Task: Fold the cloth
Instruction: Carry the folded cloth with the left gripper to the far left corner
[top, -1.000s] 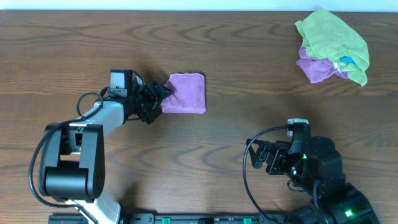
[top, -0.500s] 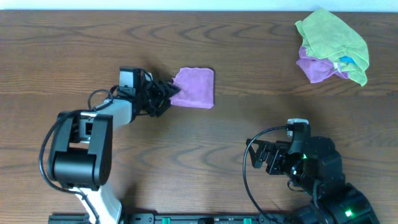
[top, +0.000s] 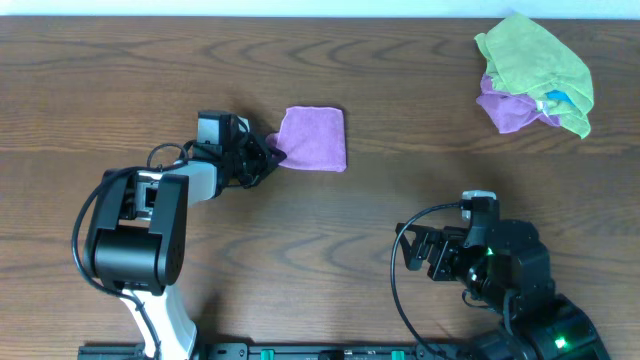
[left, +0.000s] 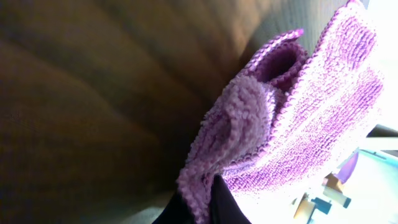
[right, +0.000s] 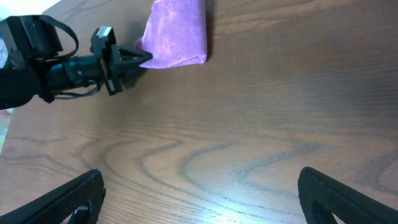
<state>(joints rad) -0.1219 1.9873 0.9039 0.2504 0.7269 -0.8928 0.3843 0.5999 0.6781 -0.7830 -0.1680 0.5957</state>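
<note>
1. Since a second ago the left gripper (top: 268, 155) has slid toward 2 o'clock in the overhead view, dragging the cloth (top: 314, 139) along. Its jaws have gone from wide apart to pinched tight on the cloth's 8 o'clock corner. The right gripper (top: 425, 252) has not stirred.
2. The cloth lies as a folded, near-square pad on the table (top: 330, 220), in the upper middle of the overhead view.
3. Its 12, 3 and 6 o'clock edges lie free, with bare wood beyond each.
4. The nearest other things are a lime-green cloth (top: 535, 65) heaped over another purple cloth (top: 505, 110). They sit well apart from the pad, toward 2 o'clock.
5. The right gripper sits toward 5 o'clock from the cloth, well apart from it. Its jaws are spread fully and hold nothing.
6. Only the left wrist view shows the layers, where a puffed loop of pile bunches just above the dark fingertips (left: 225, 208).
7. The right wrist view shows the left gripper low over the wood, its fingers meeting at the cloth's corner.
</note>
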